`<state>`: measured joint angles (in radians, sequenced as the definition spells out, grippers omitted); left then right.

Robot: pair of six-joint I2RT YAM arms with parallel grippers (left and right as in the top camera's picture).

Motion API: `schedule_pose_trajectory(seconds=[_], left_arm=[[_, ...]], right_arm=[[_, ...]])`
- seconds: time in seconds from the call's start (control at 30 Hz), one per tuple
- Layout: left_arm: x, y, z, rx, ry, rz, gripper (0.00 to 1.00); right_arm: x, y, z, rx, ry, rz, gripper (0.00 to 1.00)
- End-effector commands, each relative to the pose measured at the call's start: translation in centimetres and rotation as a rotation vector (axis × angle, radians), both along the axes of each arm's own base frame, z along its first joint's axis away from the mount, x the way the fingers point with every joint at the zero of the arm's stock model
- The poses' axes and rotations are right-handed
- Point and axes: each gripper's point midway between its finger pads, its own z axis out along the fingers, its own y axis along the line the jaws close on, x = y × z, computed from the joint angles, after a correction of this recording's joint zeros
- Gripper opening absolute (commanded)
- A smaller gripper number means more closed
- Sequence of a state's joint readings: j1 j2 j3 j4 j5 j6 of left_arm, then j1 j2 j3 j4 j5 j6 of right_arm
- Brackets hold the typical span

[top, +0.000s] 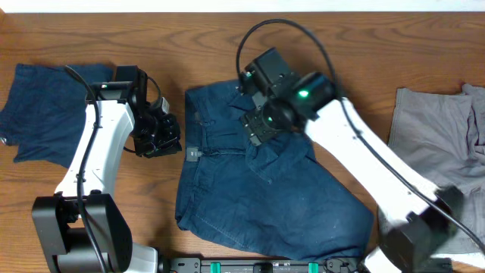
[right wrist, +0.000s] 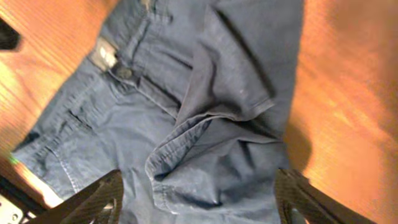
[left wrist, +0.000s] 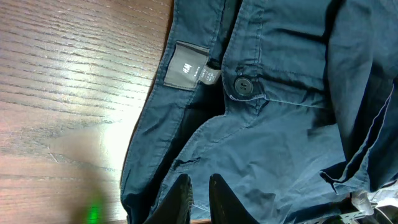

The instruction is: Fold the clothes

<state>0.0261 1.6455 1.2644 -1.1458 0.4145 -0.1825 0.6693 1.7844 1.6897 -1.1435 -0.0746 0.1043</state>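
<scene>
Wooden desk [top: 204,45], bare grain at 12 o'clock; three garments are laid across it. The navy shorts [top: 258,205] are placed centre, toward 6 o'clock; a dark blue garment [top: 45,114] is at 9 o'clock, a grey garment [top: 432,129] at 3 o'clock, both well apart from the jaws.

Shorts are not flat; a bunched ridge [right wrist: 205,124] is seen across the middle, with the waistband label [left wrist: 185,65] and button [left wrist: 242,86] at the 9 o'clock edge.

Left jaws: drawn nearly together at the shorts' 9 o'clock edge, just beside the label; no cloth is pinched between them. Right jaws: spread wide, held over the 12 o'clock part of the shorts above the ridge; nothing is gripped.

Risks, as judged:
- several layers could be caught if the right jaws are closed on the ridge; a crooked fold would result
- only the top layer could be taken at the edge by the left jaws; slip likely under pull
- both wrists are near each other, only the right one over the shorts; contact is possible if paths are crossed
</scene>
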Motion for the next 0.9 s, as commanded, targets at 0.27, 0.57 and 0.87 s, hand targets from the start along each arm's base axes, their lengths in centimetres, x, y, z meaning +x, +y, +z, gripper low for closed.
schedule_pose_trajectory(seconds=[0.27, 0.57, 0.87], left_arm=[[-0.3, 0.2, -0.2, 0.008, 0.012, 0.001, 0.14], [0.0, 0.2, -0.3, 0.008, 0.000, 0.001, 0.15], [0.0, 0.2, -0.3, 0.008, 0.001, 0.001, 0.15]], right_arm=[[-4.1, 0.7, -12.2, -0.150, 0.462, -0.113, 0.69], [-8.6, 3.5, -10.9, -0.044, 0.608, 0.108, 0.70], [-1.9, -2.6, -8.0, -0.208, 0.286, -0.203, 0.72]])
